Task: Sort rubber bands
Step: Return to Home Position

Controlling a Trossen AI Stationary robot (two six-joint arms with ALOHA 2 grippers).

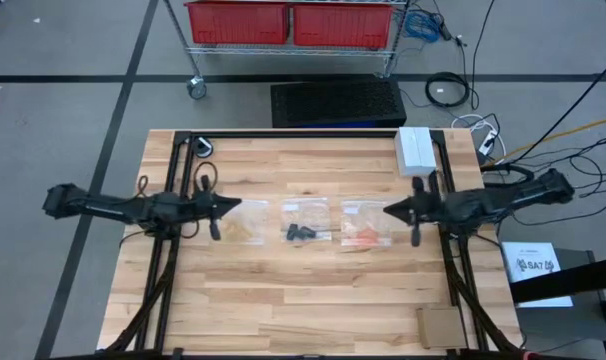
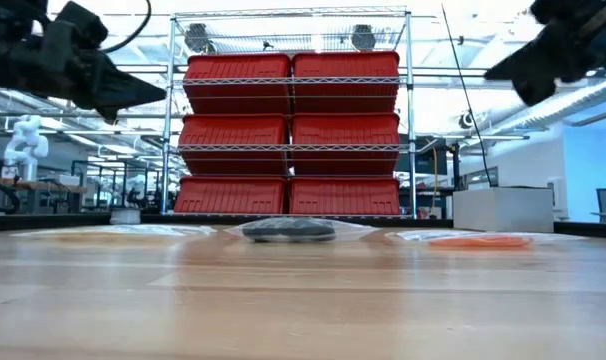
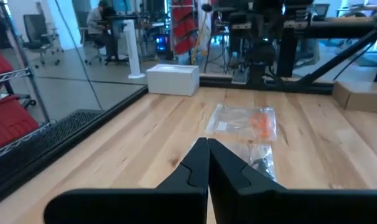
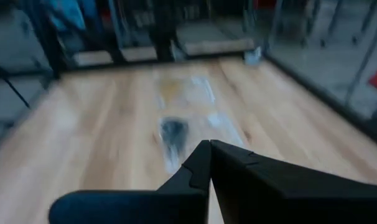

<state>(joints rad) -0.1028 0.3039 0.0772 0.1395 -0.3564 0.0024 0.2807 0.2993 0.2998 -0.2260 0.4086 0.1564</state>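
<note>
The small thin rubber bands (image 2: 480, 241) are lying on the pale wooden counter (image 1: 283, 300), in a side-to-side row between the two claws. The dark left claw (image 1: 231, 206) and dark right claw (image 1: 389, 210) are hanging above the row's ends, fingers pressed together, holding nothing. Three clear plastic bags (image 1: 305, 210) are holding pale yellow loops (image 1: 245, 230) nearest the left claw, black loops (image 1: 302, 233) in the middle, and orange loops (image 1: 361, 238) nearest the right.

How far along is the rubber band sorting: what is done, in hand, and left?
Done: three clear bags lie in a row, keeping pale yellow bands, black bands and orange bands apart. In hand: nothing; the left gripper and right gripper hover shut above the table. Left: no loose bands show.
</note>
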